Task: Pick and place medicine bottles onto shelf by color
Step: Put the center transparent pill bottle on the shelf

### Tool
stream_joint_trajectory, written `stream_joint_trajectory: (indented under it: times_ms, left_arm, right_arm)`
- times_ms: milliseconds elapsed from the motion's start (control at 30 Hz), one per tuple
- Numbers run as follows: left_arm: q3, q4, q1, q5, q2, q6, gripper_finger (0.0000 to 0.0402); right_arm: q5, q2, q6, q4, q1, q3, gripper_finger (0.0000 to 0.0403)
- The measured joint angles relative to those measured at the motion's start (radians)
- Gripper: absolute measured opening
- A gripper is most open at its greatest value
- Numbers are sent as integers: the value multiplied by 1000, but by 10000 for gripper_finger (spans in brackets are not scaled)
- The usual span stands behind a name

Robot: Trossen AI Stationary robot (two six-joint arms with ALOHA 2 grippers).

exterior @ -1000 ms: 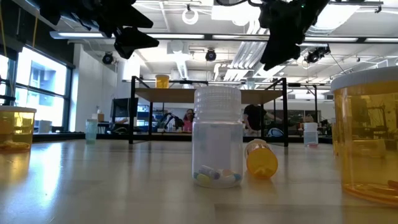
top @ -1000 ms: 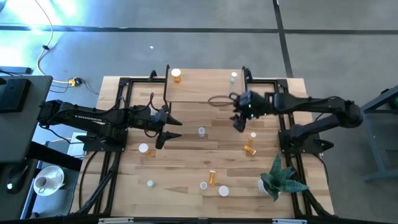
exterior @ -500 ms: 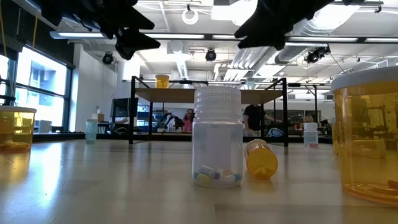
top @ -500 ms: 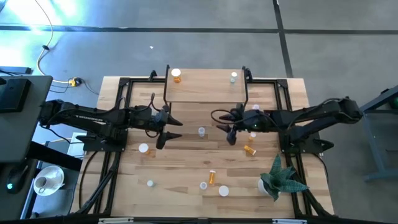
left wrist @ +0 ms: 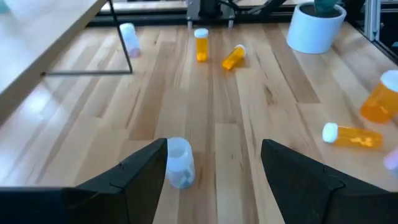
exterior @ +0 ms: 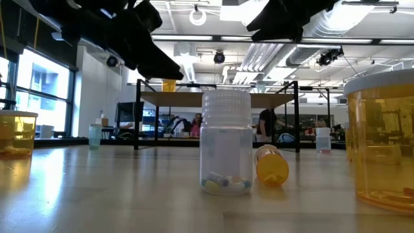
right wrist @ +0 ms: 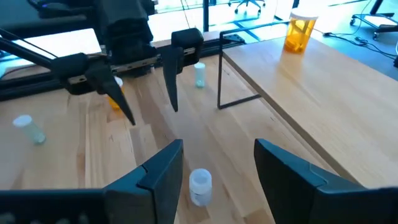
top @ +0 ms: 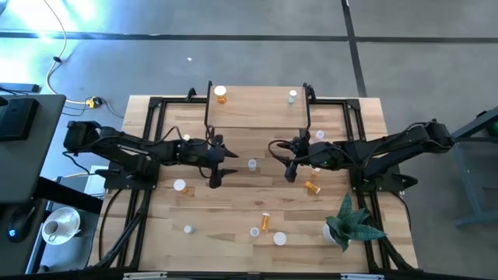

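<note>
Both arms converge on the clear bottle (top: 252, 164) standing upright mid-table, just below the shelf's (top: 257, 117) front edge. Left gripper (top: 221, 163) sits at the bottle's 9 o'clock, fingers spread wide, nothing between them; in the left wrist view the same bottle (left wrist: 180, 162) stands just beside one finger (left wrist: 140, 171), not gripped. Right gripper (top: 287, 161) is at the bottle's 3 o'clock, fingers also spread and empty; the right wrist view has the bottle (right wrist: 200, 185) centred in the gap between the fingers (right wrist: 163, 168), with the left gripper (right wrist: 146, 87) facing it from beyond. Neither gripper touches the bottle. On the shelf: an orange bottle (top: 221, 94) at its 11 o'clock corner, a pale bottle (top: 292, 96) at its 1 o'clock corner, both upright. On the tabletop (top: 233, 210): an orange bottle lying on its side (top: 312, 187) at 4 o'clock from the right gripper, another tipped orange one (top: 265, 222) at 6 o'clock from the clear bottle, a white-capped one (top: 180, 185) at 7 o'clock from the left gripper, more loose ones along the near edge. Plant (top: 352, 224) at the table's 4 o'clock corner.
</note>
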Motion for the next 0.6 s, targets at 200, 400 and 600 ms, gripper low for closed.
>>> stream_joint_trajectory:
  times_ms: [200,400,600]
  left_arm:
    - [0,147,0,-24,111,42,250]
    - [28,233,0,-123,233,35,250]
    - [79,233,1,-127,338,34,250]
  right_arm:
    - [0,0,-8,-10,-5,0,188]
    - [0,0,-11,-10,-5,0,188]
    - [0,1,-11,-13,-5,0,188]
